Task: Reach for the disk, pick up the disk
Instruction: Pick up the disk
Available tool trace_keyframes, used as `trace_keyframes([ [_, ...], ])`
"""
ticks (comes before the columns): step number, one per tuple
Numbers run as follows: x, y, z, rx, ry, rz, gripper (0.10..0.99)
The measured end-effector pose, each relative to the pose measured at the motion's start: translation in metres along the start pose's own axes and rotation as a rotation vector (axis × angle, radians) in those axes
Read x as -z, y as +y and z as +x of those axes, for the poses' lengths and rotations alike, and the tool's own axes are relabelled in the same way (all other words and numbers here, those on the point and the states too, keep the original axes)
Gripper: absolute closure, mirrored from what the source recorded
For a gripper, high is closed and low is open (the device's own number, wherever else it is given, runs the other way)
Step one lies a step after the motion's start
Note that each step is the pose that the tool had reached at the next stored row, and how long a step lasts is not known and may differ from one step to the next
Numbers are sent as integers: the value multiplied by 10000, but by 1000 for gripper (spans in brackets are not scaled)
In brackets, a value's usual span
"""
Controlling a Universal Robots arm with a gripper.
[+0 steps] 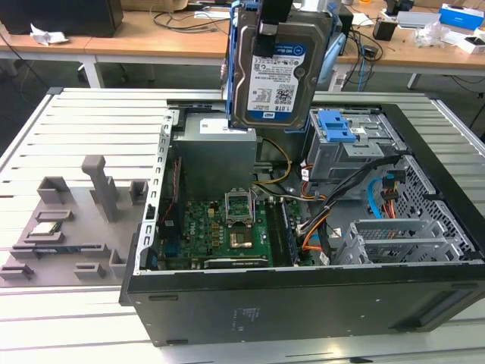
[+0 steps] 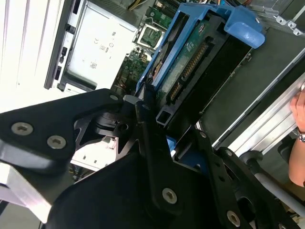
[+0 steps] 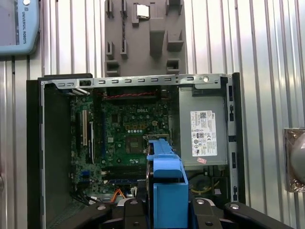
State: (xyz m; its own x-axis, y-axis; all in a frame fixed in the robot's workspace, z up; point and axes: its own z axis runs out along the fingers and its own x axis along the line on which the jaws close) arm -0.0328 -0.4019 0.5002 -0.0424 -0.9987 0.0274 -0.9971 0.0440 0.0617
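A big table (image 1: 91, 114) made of long pale metal strips fills the near part of the room, and far behind it stand wooden desks (image 1: 114, 42) on white legs (messy with wires and small boxes) over a dark grey floor (image 1: 45, 76).

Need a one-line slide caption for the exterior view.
Gripper holds the disk upright above the open computer case, label facing the camera, clear of the drive cage.

The disk (image 1: 279, 72), a silver hard drive with a blue-and-white label and blue side rails, hangs upright at the exterior view's top centre, label facing the camera
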Motion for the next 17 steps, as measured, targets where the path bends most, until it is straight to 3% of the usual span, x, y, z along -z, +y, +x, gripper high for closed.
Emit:
trace_keyframes([
  [17,-3,-10,62,-1,0,0,722],
])
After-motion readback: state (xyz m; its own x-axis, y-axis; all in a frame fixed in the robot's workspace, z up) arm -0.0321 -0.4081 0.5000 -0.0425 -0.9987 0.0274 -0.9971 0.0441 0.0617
